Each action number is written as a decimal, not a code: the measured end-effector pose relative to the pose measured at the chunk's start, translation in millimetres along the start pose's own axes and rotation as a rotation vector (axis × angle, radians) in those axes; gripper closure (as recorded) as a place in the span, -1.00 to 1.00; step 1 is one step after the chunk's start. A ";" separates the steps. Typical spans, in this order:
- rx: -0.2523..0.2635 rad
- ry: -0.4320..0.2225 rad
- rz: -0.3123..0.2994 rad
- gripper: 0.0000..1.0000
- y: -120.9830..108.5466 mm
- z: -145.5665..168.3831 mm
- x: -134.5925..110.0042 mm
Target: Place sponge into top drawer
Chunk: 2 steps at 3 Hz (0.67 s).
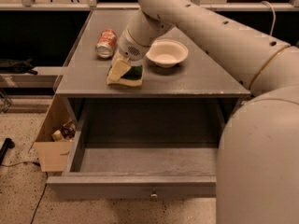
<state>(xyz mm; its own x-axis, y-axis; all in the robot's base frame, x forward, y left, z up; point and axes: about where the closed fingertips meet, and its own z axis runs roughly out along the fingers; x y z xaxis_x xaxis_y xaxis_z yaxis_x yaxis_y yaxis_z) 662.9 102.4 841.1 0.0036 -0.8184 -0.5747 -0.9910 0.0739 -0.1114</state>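
Observation:
The sponge (132, 75), dark green on a yellow base, lies on the grey cabinet top (201, 80) near its front edge, left of centre. My gripper (120, 69) is down on the sponge's left part and covers it. The arm reaches in from the upper right. The top drawer (131, 183) is pulled wide open below the cabinet top. Its inside is bare, and its small round knob (153, 196) faces me. The sponge is on the cabinet top, above and behind the open drawer.
A white bowl (167, 53) stands just right of the sponge. A red soda can (106, 43) lies on its side behind and to the left. An open cardboard box (50, 146) with small items sits on the floor left of the drawer. My own body fills the right foreground.

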 end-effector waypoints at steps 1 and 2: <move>-0.006 -0.004 0.014 1.00 5.8 -3.1 4.6; 0.038 -0.016 0.089 1.00 22.6 -37.4 29.8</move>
<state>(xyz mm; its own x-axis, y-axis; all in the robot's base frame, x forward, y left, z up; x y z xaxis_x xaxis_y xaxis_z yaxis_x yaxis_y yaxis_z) 635.6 58.3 851.8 -0.0822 -0.7982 -0.5967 -0.9818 0.1678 -0.0893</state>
